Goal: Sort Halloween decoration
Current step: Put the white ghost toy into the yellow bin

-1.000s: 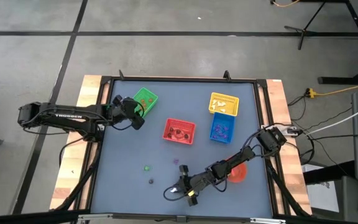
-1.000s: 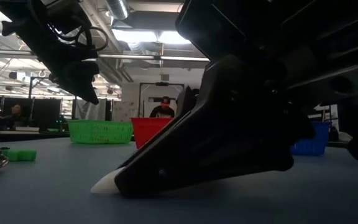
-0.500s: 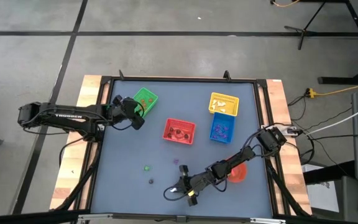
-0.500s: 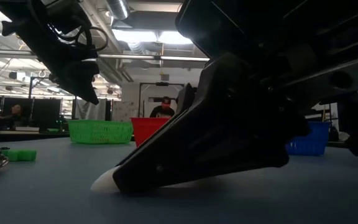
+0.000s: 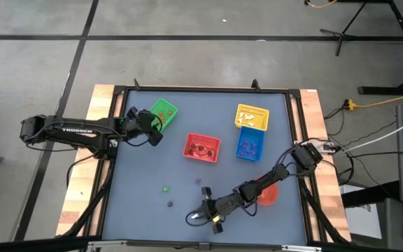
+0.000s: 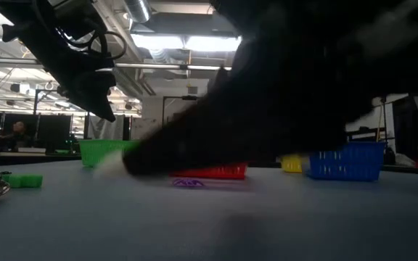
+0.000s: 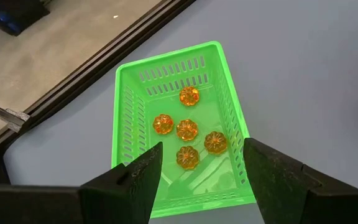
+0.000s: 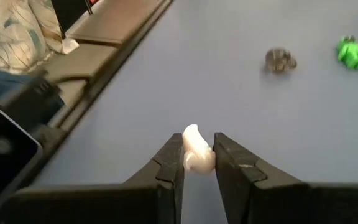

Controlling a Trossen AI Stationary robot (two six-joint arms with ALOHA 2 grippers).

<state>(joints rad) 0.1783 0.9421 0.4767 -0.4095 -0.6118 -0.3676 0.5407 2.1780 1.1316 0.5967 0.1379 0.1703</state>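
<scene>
Two arms, high view: left gripper (image 5: 154, 131) beside the green basket (image 5: 164, 110); right gripper (image 5: 203, 211) near the table's near edge (image 5: 201, 243), yellow and blue baskets touching. Low view: blurred. Left wrist view: fingers part open over five orange trinkets (image 7: 186, 129). Right wrist view: fingers pinch a white trinket (image 8: 196, 151); a thin grip could slip in transit; a green trinket (image 8: 352, 52) and a grey one (image 8: 280, 60) lie ahead, otherwise open room.

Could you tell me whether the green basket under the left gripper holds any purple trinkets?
No, the green basket holds only orange pumpkin trinkets, five of them, seen between the open fingers of the left gripper.
</scene>
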